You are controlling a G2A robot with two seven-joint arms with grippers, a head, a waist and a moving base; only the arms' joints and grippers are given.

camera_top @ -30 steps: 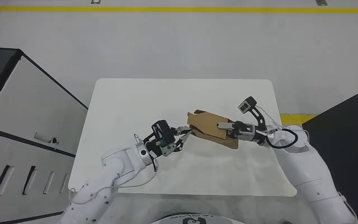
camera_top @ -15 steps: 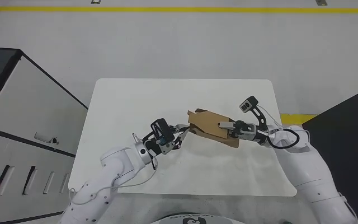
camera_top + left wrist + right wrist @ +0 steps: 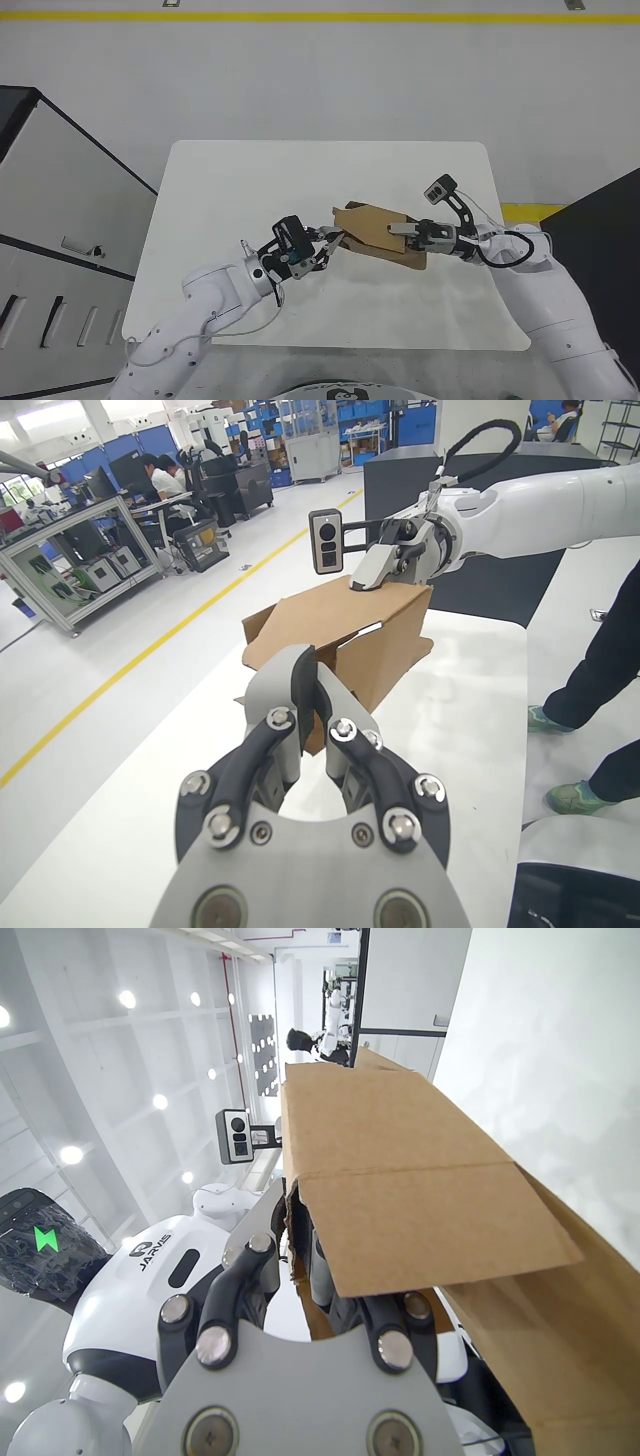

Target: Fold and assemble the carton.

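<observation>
A brown cardboard carton [image 3: 372, 226] is held half-opened over the middle of the white table [image 3: 240, 190], between both arms. My left gripper [image 3: 331, 243] is shut on a lower flap at the carton's left end; in the left wrist view its fingers [image 3: 306, 680] pinch that flap edge of the carton [image 3: 360, 625]. My right gripper [image 3: 400, 230] is shut on the carton's top panel at the right end, and it also appears in the left wrist view as the right gripper [image 3: 367, 584]. In the right wrist view, the right gripper [image 3: 300, 1248] clamps a carton [image 3: 400, 1178] wall whose flap hides one finger.
A person's dark-trousered legs [image 3: 595, 680] stand beside the table on the right arm's side. A grey cabinet [image 3: 45, 190] sits left of the table and a black surface [image 3: 600, 235] lies to its right. Bare tabletop lies all around the carton.
The carton has shifted and tilted slightly between the two grippers. The right gripper has edged a little toward the left arm. Both grips are unchanged.
</observation>
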